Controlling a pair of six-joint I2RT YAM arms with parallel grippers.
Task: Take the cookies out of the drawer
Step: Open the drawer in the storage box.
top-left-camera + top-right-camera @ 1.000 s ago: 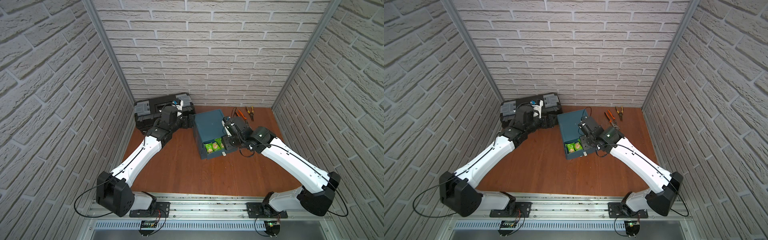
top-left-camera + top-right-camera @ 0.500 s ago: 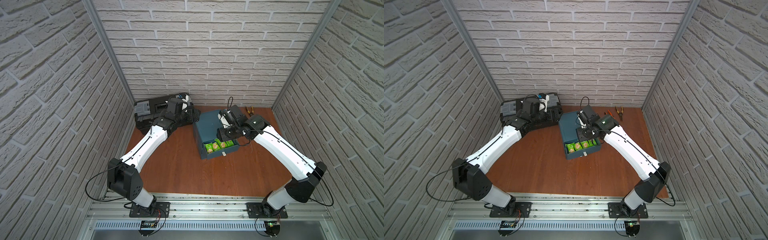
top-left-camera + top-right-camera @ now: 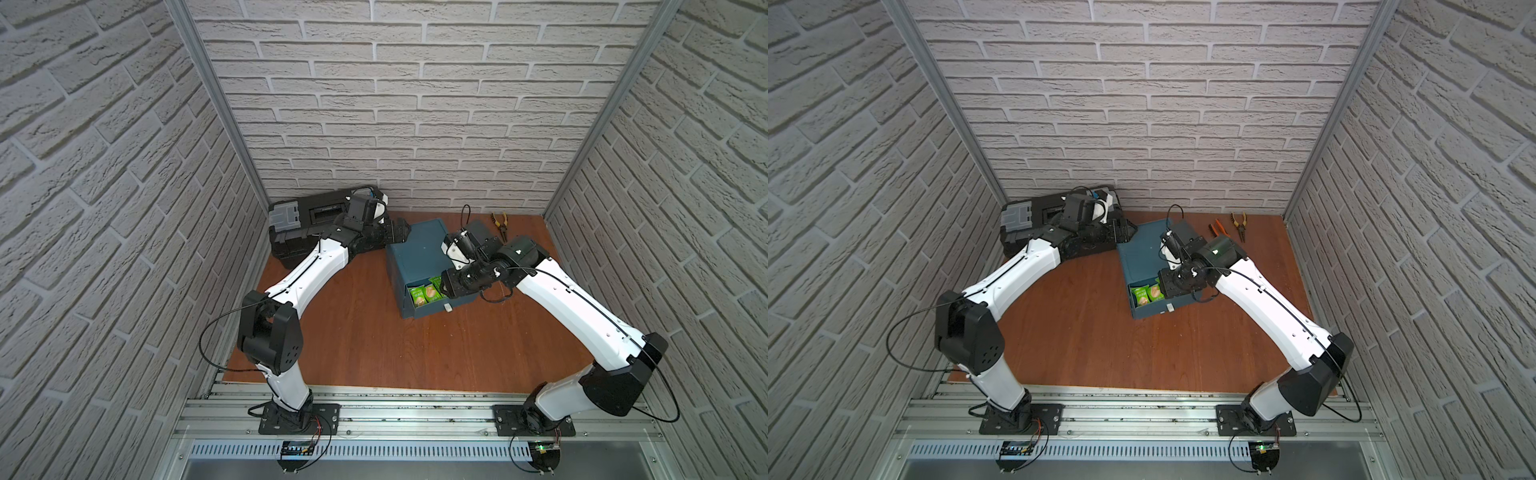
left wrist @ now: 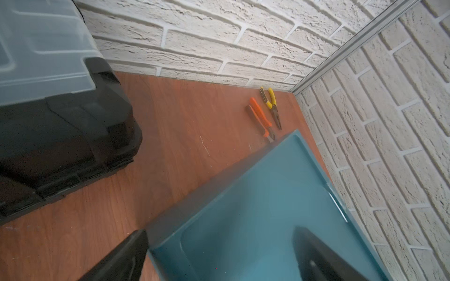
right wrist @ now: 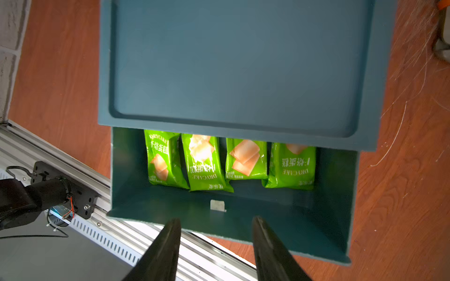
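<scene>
This is a robot test cell in a lab, dressed as a workshop corner. Three walls of white faux-brick panelling (image 3: 415, 104) meet at bare aluminium corner strips (image 3: 218, 104) and box in a reddish wood-grain desk (image 3: 374, 345). A white-and-black left arm (image 3: 307, 274) and a matching right arm (image 3: 573, 311) are bolted to a slotted aluminium rail (image 3: 415, 415) at the front. A black plastic toolbox with a clear lid (image 3: 299, 241), orange-handled pliers (image 4: 260, 116) and yellow-handled pliers (image 4: 272, 102) sit near the back wall.

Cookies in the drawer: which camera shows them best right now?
The right wrist view: four green cookies lie side by side in the open drawer, large and sharp. In both top views only some show, small, the rest hidden. The left wrist view shows none.
</scene>
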